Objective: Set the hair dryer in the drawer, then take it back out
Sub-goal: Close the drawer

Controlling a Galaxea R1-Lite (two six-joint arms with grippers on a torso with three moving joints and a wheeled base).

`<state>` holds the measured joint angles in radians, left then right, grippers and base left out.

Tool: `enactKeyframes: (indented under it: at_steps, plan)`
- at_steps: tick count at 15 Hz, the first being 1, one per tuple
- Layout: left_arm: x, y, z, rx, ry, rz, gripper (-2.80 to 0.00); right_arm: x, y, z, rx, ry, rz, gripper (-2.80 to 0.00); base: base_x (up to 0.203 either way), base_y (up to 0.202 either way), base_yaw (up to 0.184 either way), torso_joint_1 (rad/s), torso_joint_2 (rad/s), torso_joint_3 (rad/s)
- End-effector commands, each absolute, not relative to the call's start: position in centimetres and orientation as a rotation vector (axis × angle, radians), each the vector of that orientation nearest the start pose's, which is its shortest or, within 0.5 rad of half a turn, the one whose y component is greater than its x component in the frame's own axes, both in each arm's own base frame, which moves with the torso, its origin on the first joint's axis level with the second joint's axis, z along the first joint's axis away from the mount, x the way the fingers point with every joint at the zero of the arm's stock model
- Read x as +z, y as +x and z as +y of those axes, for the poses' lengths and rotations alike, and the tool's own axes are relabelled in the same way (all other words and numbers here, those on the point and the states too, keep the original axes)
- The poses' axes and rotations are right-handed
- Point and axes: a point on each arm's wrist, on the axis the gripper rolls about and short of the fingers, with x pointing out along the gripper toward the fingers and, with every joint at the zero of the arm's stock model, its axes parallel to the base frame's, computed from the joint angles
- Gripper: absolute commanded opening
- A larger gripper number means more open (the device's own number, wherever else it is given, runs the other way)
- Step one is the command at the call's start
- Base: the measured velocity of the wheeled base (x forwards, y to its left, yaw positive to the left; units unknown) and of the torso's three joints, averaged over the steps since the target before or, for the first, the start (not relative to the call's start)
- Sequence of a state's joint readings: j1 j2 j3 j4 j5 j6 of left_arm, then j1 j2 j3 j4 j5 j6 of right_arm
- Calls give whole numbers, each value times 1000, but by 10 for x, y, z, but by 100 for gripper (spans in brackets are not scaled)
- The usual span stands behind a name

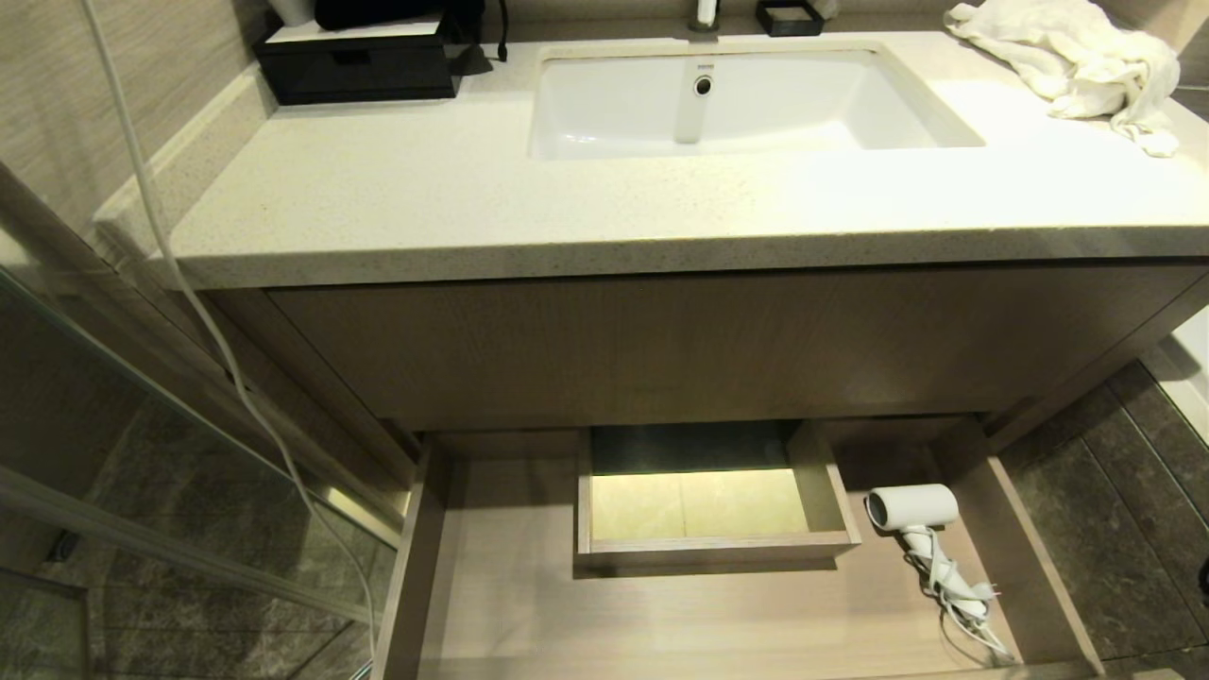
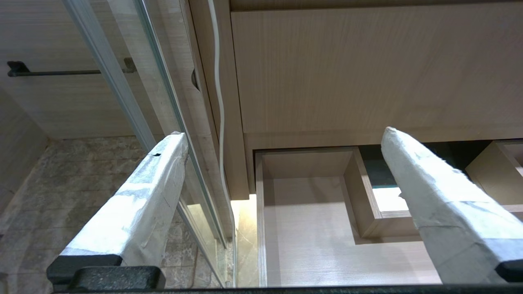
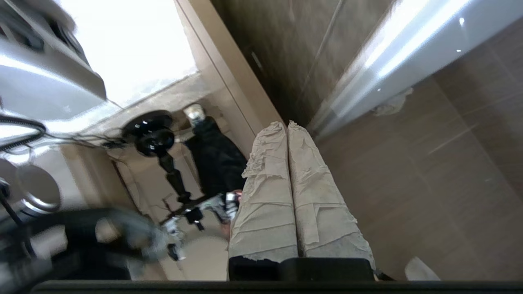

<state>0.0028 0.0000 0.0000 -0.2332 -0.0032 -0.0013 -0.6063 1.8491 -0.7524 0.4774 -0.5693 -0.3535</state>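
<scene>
Hair dryer (image 1: 914, 510) lying in open drawer (image 1: 661, 614) right of boxed notch (image 1: 708, 548), left gripper (image 2: 282, 139) spread wide, empty, right gripper (image 3: 287, 126) pressing fingers together, holding nothing.

You will find no readable text, label, brand, number or sign on anything in these views.

A pale speckled stone counter (image 1: 397, 198) is seen with a white undermount basin (image 1: 746, 104) set into it. Below, a wood-grain vanity panel (image 1: 661, 349) is fitted. The floor (image 1: 1115, 529) is laid with dark grey tiles; a glass partition (image 1: 142, 453) is stood at the counter's left end.
</scene>
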Motion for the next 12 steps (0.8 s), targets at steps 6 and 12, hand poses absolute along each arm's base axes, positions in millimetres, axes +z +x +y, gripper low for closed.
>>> enactKeyframes:
  at_steps: [6, 12]
  plan:
    - [88, -22, 0, 0, -1, -195, 0, -14, 236, -210, -657, -113, 1775, -280, 0, 0, 0, 0, 0, 0]
    - [88, -22, 0, 0, -1, -195, 0, -49, 248, -217, -584, -56, 1793, -280, 0, 0, 0, 0, 0, 0]
